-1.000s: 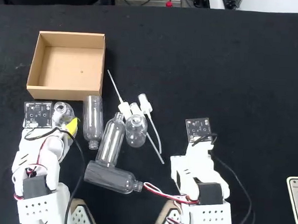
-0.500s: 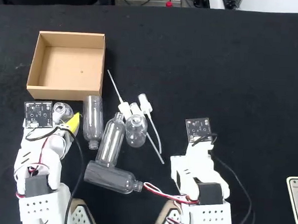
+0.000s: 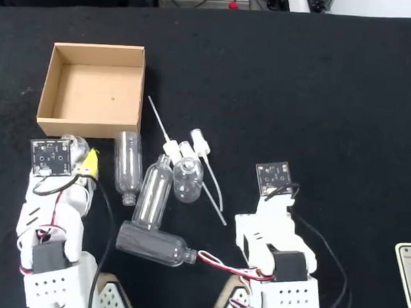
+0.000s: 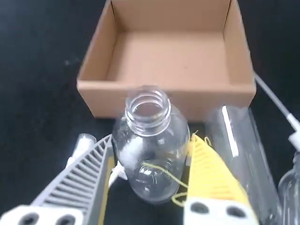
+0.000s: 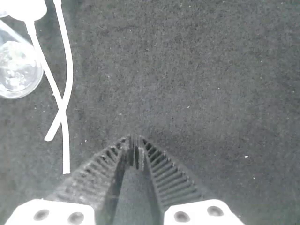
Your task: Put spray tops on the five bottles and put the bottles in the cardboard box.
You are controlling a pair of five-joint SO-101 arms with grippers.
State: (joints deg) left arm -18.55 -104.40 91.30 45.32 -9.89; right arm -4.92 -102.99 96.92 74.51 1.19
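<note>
A clear open-necked bottle (image 4: 149, 154) sits between the grey and yellow fingers of my left gripper (image 4: 151, 140), which is shut on it, just in front of the cardboard box (image 4: 168, 96). In the high view this bottle (image 3: 78, 146) is by the box's (image 3: 90, 124) near wall. Three more bottles (image 3: 128, 165) (image 3: 154, 191) (image 3: 152, 244) lie on the black cloth and another one (image 3: 187, 178) stands beside three white spray tops (image 3: 171, 149) (image 3: 200, 141) with long tubes. My right gripper (image 5: 136, 151) is shut on nothing, low over bare cloth near a tube (image 5: 63, 70).
The right arm (image 3: 274, 223) stands right of the bottle group. A red-and-white cable (image 3: 220, 264) runs from the lying bottle's neck to that arm's base. A white object (image 3: 410, 272) lies at the right edge. Wide bare cloth stretches behind and to the right.
My left gripper's yellow finger has swung in against the bottle, and the gripper with the bottle has shifted slightly toward the box. The right arm has not moved.
</note>
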